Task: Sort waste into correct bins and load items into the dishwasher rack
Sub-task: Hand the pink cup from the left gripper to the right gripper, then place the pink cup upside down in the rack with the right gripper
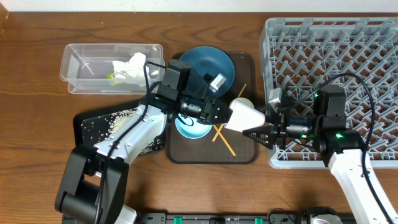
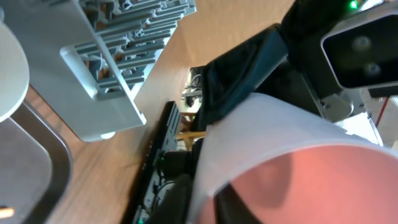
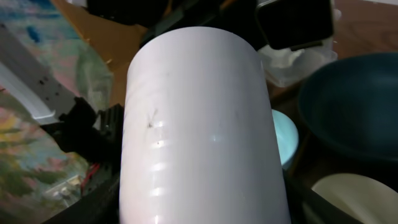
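Logging the overhead view first. My right gripper (image 1: 256,126) is closing on the tapering end of the white cup (image 1: 244,116), which I judge to be lifted off the brown serving tray (image 1: 242,154). The cup lies on its side. Its long axis runs roughly along the table's width, wide end toward my left gripper (image 1: 221,114), narrow end toward the right one. My left fingertips sit at the wide end, but I cannot tell whether they pinch it or are slack. The dishwasher rack (image 1: 336,50) lies to the right of the cup, just past the tray's edge, so my right arm is plainly the nearer. The pale-blue bowl (image 1: 188,129) sits under my left wrist. The pale green cup (image 1: 244,102) is just beside the held cup, and the chopsticks (image 1: 224,140) lie crossed on the tray.

Left wrist view. The white cup (image 2: 298,180) fills the lower right. I cannot make out my own fingers here. A corner of the rack (image 2: 124,56) shows at upper left.

Right wrist view. The cup's wall (image 3: 199,124) fills the centre, running away from the lens. I take the dark shapes flanking its near end for my fingers, closing on it. Beyond are the bowl (image 3: 283,140) and the blue dish (image 3: 354,106). The rack is out of frame.

Judgement: the step in hand is cup to rack. The move is a swing rightward, away from the left gripper, then a turn of the long axis from lying to mouth-down between pegs. If the left fingers do hold the cup, they must let go first.
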